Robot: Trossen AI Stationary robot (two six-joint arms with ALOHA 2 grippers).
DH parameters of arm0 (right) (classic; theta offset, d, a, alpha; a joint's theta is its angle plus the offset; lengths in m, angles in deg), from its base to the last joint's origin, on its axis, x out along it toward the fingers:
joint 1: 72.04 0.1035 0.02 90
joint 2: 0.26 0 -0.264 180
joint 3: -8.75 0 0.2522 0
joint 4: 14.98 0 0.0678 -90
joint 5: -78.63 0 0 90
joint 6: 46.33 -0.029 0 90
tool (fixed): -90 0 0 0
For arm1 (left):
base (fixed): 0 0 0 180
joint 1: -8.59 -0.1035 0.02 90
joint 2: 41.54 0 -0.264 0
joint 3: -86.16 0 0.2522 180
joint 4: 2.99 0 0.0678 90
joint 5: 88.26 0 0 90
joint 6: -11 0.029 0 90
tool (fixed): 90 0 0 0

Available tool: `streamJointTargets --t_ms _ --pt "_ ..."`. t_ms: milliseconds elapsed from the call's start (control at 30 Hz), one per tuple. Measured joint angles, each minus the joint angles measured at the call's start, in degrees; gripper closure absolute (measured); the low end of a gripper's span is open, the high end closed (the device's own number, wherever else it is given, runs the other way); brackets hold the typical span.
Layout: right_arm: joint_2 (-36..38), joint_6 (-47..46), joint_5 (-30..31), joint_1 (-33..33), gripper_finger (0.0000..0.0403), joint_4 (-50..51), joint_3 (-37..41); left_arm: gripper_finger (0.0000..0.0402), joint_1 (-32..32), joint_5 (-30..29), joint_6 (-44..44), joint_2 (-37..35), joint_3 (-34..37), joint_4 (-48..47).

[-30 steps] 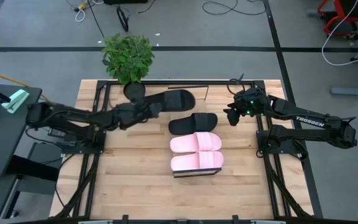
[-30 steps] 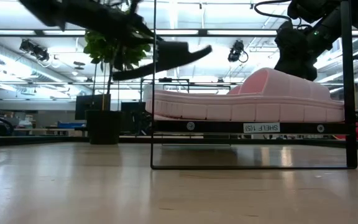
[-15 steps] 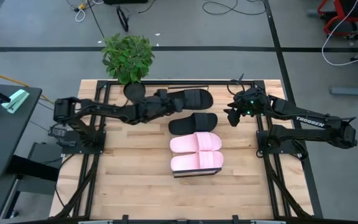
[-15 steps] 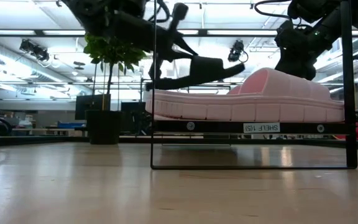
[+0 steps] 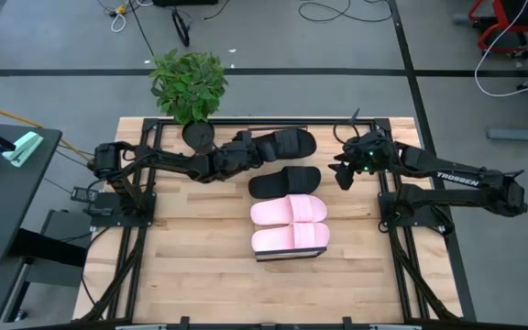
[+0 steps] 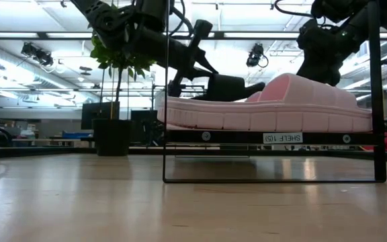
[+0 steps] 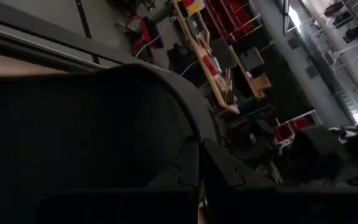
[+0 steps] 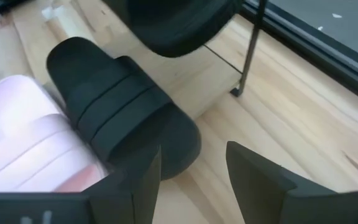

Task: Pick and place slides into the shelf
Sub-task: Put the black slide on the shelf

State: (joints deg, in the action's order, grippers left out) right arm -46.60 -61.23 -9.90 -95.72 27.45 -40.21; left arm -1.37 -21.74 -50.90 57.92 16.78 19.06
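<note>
The shelf (image 5: 288, 258) (image 6: 281, 138) lies along the middle of the table. It carries two pale pink slides (image 5: 289, 209) (image 5: 290, 238) and one black slide (image 5: 285, 181) (image 8: 123, 106), side by side, soles down. My left gripper (image 5: 248, 152) is shut on the second black slide (image 5: 287, 144) (image 6: 230, 86) (image 8: 173, 25) above the shelf's far end. My right gripper (image 5: 343, 170) (image 8: 188, 180) hangs open just right of the shelf, touching nothing. In the left wrist view the held black slide (image 7: 104, 124) fills the lower left of the picture. My left gripper holds the second black slide by its left end (image 5: 260, 149), reaching in from the table's left, roughly level. The slide sticks out from the fingers toward the right, nearly level and lifted clear over the shelf's far end. The slide hides the contact in the wrist view.
A potted plant (image 5: 189, 87) stands at the table's far edge, left of the shelf. The shelf's thin black frame post (image 8: 250, 50) (image 6: 165, 101) rises at its corner. Bare wooden tabletop (image 5: 200, 266) lies to the near left and near right.
My left gripper has carried the black slide toward the table's right and downward, from well above the shelf's left side to just over its far end, behind the other black slide. The slide has stayed nearly level in the hold. My right arm has kept still.
</note>
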Motion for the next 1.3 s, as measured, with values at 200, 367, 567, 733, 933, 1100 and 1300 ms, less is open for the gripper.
streamJointTargets --t_ms 200,367,567,733,933,1100,1300 --pt "0.0 -0.52 1.0 2.26 0.0215 0.0 0.0 0.0394 -0.21 0.03 1.12 -0.02 0.0 0.48" --pt "0.0 -0.59 2.93 3.45 0.0215 0.0 0.0 0.0394 -0.21 0.11 1.1 -0.02 0.0 0.5" --pt "0.0 -0.61 3.13 3.63 0.0215 0.0 0.0 0.0394 -0.08 0.08 -0.75 2.73 -0.02 2.26" --pt "0.02 -1.07 5.69 3.61 0.0215 -0.2 0.0 0.0394 -0.11 0.83 -3.45 5.87 -0.04 4.75" --pt "0.02 0.66 5.96 3.61 0.0215 -0.76 0.0 0.0394 -0.43 1.36 -3.61 6.67 -0.07 5.32" --pt "0.02 1.01 5.78 3.61 0.0215 -2.0 0.0 0.0394 -0.9 1.7 -3.48 6.67 -0.07 6.91" --pt "0.02 0.99 5.6 3.61 0.0215 -2.64 0.0 0.0394 -1.53 2.34 -3.46 6.67 -0.07 6.73"
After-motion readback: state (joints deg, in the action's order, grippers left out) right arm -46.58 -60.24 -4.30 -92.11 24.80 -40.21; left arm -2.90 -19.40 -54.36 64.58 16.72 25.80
